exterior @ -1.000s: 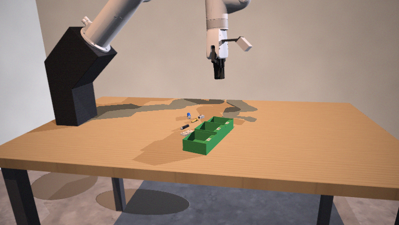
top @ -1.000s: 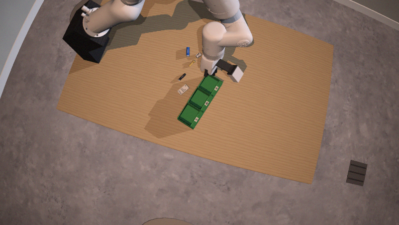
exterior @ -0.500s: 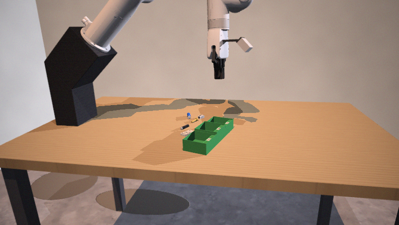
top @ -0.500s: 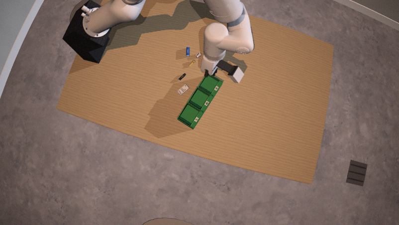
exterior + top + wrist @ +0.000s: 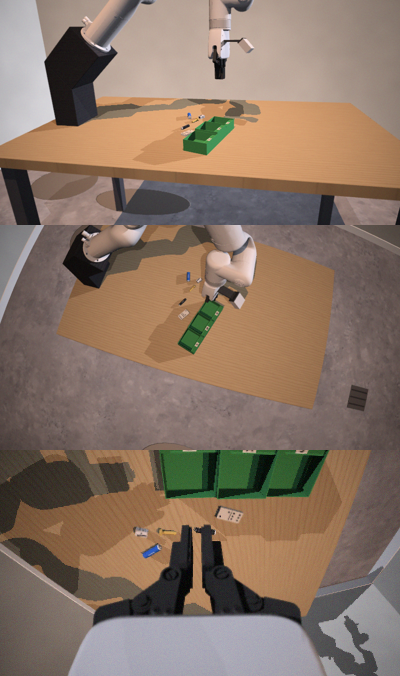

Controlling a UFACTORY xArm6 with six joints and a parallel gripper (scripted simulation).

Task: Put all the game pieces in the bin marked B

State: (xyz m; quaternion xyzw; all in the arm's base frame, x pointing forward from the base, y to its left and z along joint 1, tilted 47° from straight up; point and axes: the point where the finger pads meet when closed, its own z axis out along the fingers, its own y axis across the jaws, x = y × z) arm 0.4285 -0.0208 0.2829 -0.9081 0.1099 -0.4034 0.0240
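Domino (image 5: 183, 314) (image 5: 187, 133) (image 5: 230, 514) and die (image 5: 199, 280) (image 5: 201, 116) (image 5: 140, 531) lie on the table (image 5: 260, 345) (image 5: 294, 145) (image 5: 270, 565), from above at ten and twelve o'clock of the green bins (image 5: 212, 321) (image 5: 215, 145) (image 5: 217, 475). My jaws (image 5: 210, 298) (image 5: 219, 77) stand narrow, holding nothing. In my wrist view, one finger partly hides the black stick (image 5: 182, 301) (image 5: 185, 127) (image 5: 198, 530); the top edge crops the bins. Their labels are too small for me to read surely.

The arm's wrist (image 5: 214, 275) (image 5: 220, 23) now sits slightly farther right in the exterior view. The gripper (image 5: 211, 299) (image 5: 219, 78) (image 5: 196, 539) hangs more upright, and its camera block (image 5: 238, 300) (image 5: 246, 45) is a bit lower.
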